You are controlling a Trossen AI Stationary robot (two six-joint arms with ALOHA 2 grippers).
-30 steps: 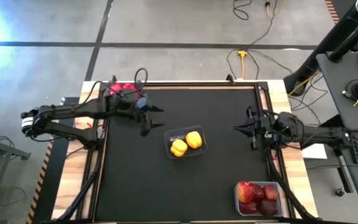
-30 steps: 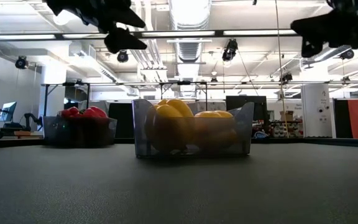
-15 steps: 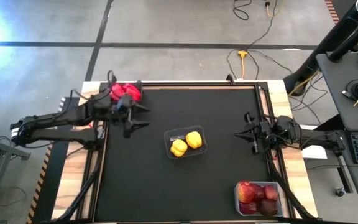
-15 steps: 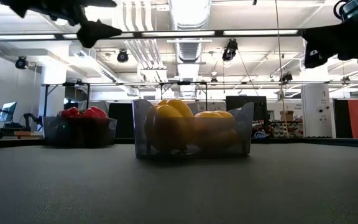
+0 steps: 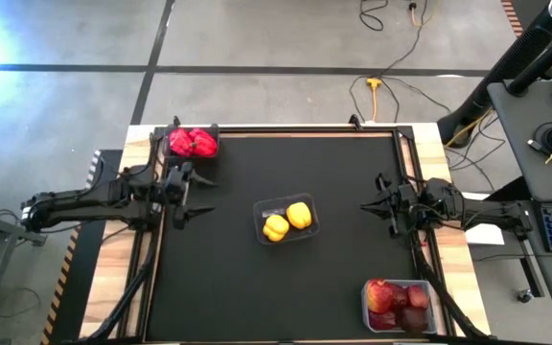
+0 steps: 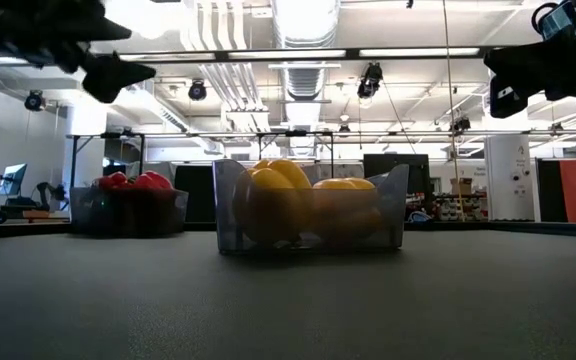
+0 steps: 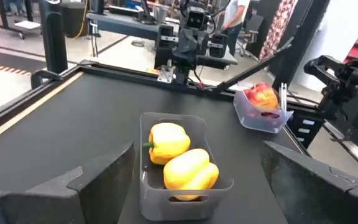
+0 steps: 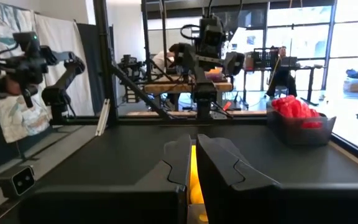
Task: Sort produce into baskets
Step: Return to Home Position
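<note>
Basket (image 5: 307, 233) of yellow peppers (image 5: 298, 215) lies lengthwise left to right, slightly skewed.

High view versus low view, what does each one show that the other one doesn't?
Only the high view shows the clear basket of apples, at a corner of the table. Only the low view shows the ceiling lights of the room behind. Both show the clear basket of yellow peppers mid-table, the dark basket of red peppers, the left claw and the right claw.
</note>
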